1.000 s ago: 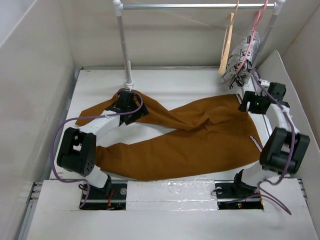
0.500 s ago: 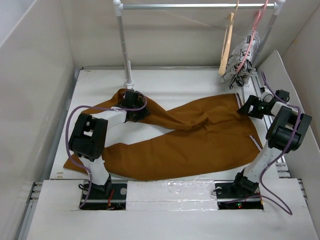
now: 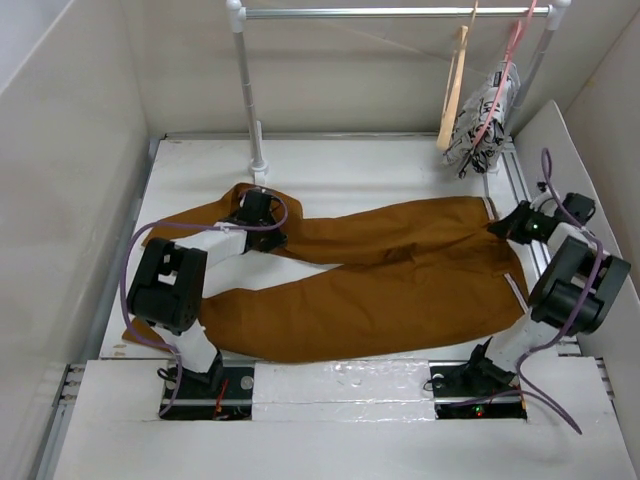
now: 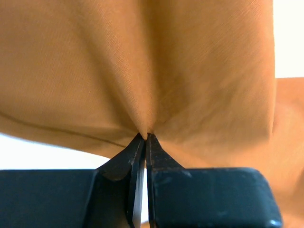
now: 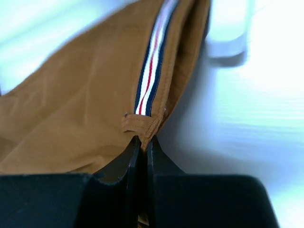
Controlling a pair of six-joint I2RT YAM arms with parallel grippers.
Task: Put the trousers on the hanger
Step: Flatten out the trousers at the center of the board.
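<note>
Change: both sets of jaws stood wide a second ago and are now closed, and I see the trousers point(image 3: 400, 275) drawn straighter across the table point(image 3: 340, 165).
Left gripper point(image 4: 144, 137): pinching a fold of leg fabric.
Right gripper point(image 5: 142, 140): clamped on the waistband by a belt loop, below the striped trim point(image 5: 149, 71).
Hanger point(image 3: 455, 90): hanging on the far rail point(image 3: 390, 13) beside a patterned cloth point(image 3: 485, 115), well apart from the trousers.
</note>
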